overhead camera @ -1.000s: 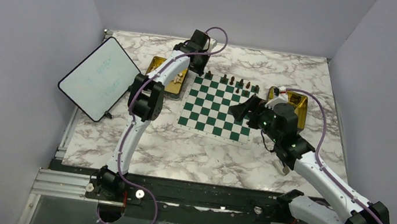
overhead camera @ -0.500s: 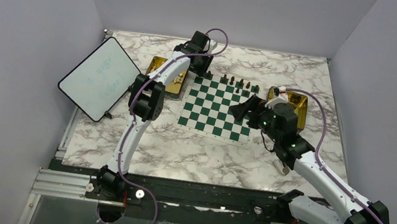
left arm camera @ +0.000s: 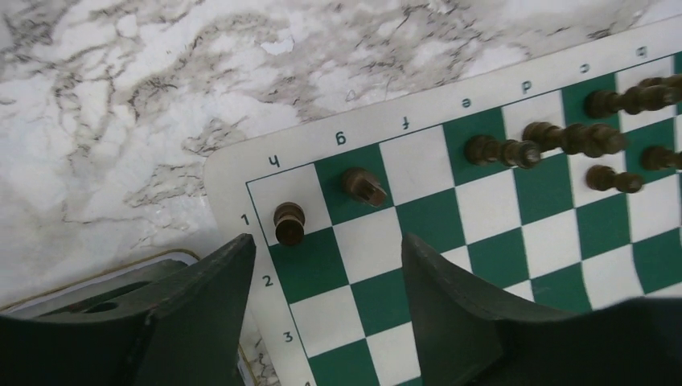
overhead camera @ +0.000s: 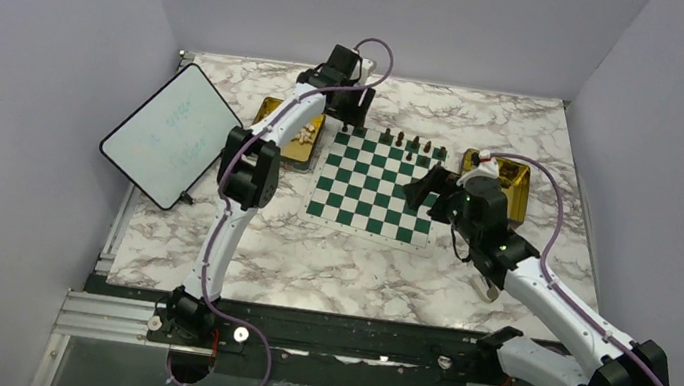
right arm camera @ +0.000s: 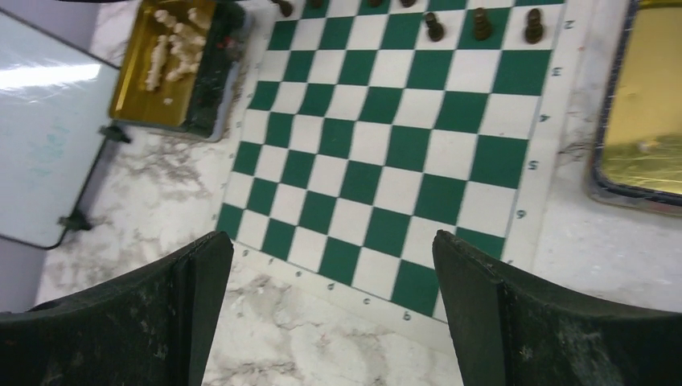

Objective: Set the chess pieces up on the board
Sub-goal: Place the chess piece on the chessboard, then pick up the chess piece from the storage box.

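The green and white board (overhead camera: 376, 186) lies mid-table. Several dark chess pieces (overhead camera: 400, 141) stand along its far row. In the left wrist view a dark piece (left arm camera: 289, 223) stands on corner square h1, another (left arm camera: 364, 186) on g1, more (left arm camera: 573, 137) further right. My left gripper (left arm camera: 326, 257) hangs open just above and behind the corner piece, nothing between its fingers (left arm camera: 217, 297); from above it (overhead camera: 353, 112) is over the board's far-left corner. My right gripper (right arm camera: 331, 241) is open and empty above the board's near edge, by the right side of the board (overhead camera: 423, 186).
A gold tray (overhead camera: 273, 113) left of the board holds cream pieces (right arm camera: 173, 40). Another gold tray (overhead camera: 518, 182) sits at the board's right. A white tablet (overhead camera: 170, 133) leans at the far left. Grey walls enclose the marble table.
My left gripper has opened and let go of the dark piece, which now stands on the corner square; the gripper has drawn slightly back. The right gripper has barely shifted.
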You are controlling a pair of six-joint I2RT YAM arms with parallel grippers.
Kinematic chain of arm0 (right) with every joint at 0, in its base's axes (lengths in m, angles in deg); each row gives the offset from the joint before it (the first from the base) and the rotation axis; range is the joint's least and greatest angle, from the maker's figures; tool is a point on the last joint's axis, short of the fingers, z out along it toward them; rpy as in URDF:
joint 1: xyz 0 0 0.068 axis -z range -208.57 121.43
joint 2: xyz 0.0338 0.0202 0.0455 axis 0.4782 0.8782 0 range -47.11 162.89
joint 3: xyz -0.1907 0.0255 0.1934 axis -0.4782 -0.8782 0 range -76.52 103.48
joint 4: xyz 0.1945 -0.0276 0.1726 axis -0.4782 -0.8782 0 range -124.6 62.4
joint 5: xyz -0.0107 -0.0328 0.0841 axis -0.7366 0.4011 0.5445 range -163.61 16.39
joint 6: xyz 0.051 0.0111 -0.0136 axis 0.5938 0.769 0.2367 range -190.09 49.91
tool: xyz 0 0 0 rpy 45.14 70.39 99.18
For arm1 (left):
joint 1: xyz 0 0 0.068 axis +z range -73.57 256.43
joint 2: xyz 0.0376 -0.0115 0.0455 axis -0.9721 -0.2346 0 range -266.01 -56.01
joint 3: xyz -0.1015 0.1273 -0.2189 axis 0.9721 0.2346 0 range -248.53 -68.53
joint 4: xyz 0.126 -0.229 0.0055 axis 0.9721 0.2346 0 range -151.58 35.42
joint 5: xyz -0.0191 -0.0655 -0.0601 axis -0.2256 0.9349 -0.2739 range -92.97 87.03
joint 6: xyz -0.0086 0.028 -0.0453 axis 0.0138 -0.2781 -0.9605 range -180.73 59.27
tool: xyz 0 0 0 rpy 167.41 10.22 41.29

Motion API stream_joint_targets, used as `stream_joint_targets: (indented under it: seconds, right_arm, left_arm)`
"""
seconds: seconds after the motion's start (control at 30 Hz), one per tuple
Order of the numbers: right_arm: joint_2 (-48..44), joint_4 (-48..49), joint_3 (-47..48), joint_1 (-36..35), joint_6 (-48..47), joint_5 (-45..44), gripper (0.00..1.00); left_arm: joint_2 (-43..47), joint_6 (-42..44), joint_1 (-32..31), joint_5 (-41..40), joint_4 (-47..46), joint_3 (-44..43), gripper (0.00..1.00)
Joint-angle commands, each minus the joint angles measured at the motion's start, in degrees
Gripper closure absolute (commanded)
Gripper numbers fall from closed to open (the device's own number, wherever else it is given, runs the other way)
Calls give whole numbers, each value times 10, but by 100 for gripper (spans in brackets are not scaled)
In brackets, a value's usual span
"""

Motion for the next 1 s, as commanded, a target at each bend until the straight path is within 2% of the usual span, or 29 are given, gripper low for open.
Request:
stream_joint_targets:
  seconds: [0.0,0.03,0.07,0.1,0.27,0.47,0.67,0.8,0.9,0.97]
  right_arm:
    - [21,-59,47,2,-62,-126,0]
    - [26,-67,57,2,-72,-139,0]
    - [32,-72,67,2,-81,-149,0]
    - [37,-72,75,3,-89,-153,0]
    - [73,-47,101,3,-125,-163,0]
    - [132,-10,129,22,-157,-207,0]
    - [187,-14,160,105,-114,-171,0]
    - [207,-26,170,167,-59,-153,1]
    - [216,-36,177,204,-28,-161,1]
    - [225,-57,191,220,-3,-187,0]
  left_arm:
    - [101,-27,6,29,-14,0,27]
    - [115,-29,7,28,-14,8,20]
    - [130,-34,6,29,-14,16,6]
    - [143,-38,6,30,-15,24,2]
    - [212,-46,6,48,-14,85,1]
    - [331,-62,7,61,-14,231,1]
    - [447,-65,0,89,-21,392,1]
    - [530,-66,-9,92,-80,545,1]
    - [583,-71,-12,73,-125,619,1]
    - [610,-69,-24,21,-141,654,1]
